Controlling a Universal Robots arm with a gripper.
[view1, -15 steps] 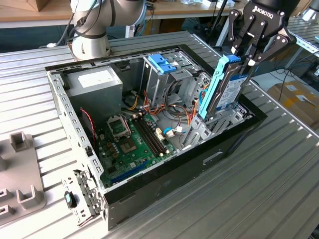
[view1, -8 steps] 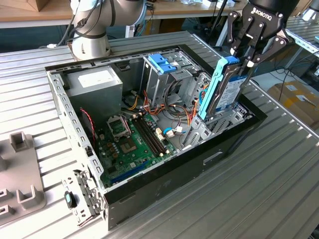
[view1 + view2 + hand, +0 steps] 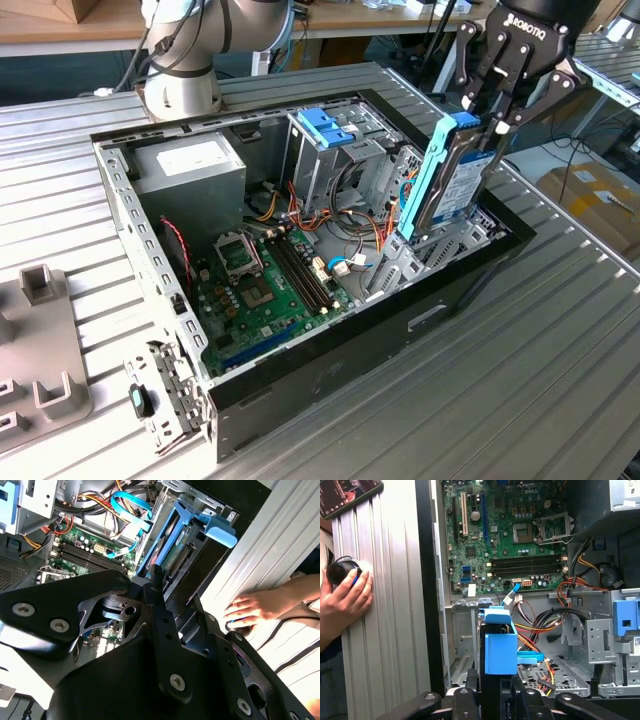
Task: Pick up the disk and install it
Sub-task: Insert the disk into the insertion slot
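Note:
The disk [image 3: 458, 185], a silver drive in a light blue carrier rail, stands on edge and a little tilted at the exterior view's right end of the open computer case [image 3: 330, 385]. My gripper [image 3: 487, 122] is shut on its upper end from above. The disk's lower end reaches down into the metal drive bay [image 3: 425, 262] at that corner; how deep it sits I cannot tell. In the first wrist view the carrier's blue end [image 3: 499, 647] rises between my black fingers [image 3: 462, 700]. The second wrist view shows the disk [image 3: 172, 547] beyond a fingertip [image 3: 156, 576].
A tall metal drive cage with a blue bracket [image 3: 326, 126] stands beside the bay, with coloured cables between. The green motherboard [image 3: 262, 280] and the power supply [image 3: 193, 170] fill the case. A person's hand [image 3: 344, 599] rests on the ribbed table [image 3: 540, 340]. A grey fixture [image 3: 40, 345] lies at the exterior view's left.

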